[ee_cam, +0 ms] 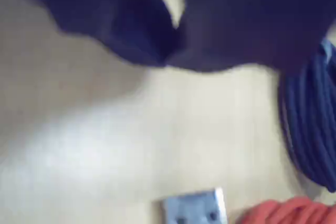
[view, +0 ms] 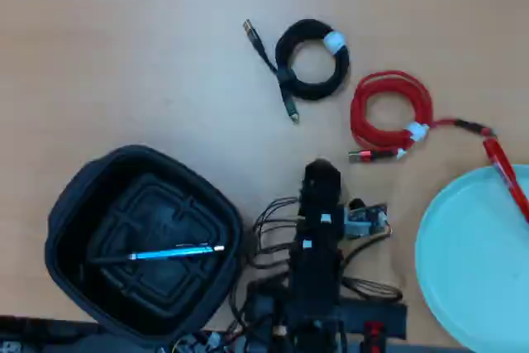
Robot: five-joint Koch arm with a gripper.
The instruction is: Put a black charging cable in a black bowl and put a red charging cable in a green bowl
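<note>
In the overhead view the black charging cable (view: 310,59) lies coiled on the table, and the red charging cable (view: 390,113) lies coiled just to its right. My gripper (view: 321,169) sits below both coils, apart from them. The black bowl (view: 74,204) stands at lower left and the green bowl (view: 463,270) at lower right; no cable is in either. The blurred wrist view shows my gripper (ee_cam: 173,59) as dark jaws meeting at the tips with nothing between them. The black charging cable (ee_cam: 310,129) is at the right edge and the red charging cable (ee_cam: 294,211) at the bottom right.
A blue pen (view: 173,251) lies inside the black bowl. A red stick (view: 506,175) rests across the green bowl's upper rim. Loose robot wires (view: 273,237) spread around the arm base. A metal plug end (ee_cam: 194,208) shows at the wrist view's bottom edge.
</note>
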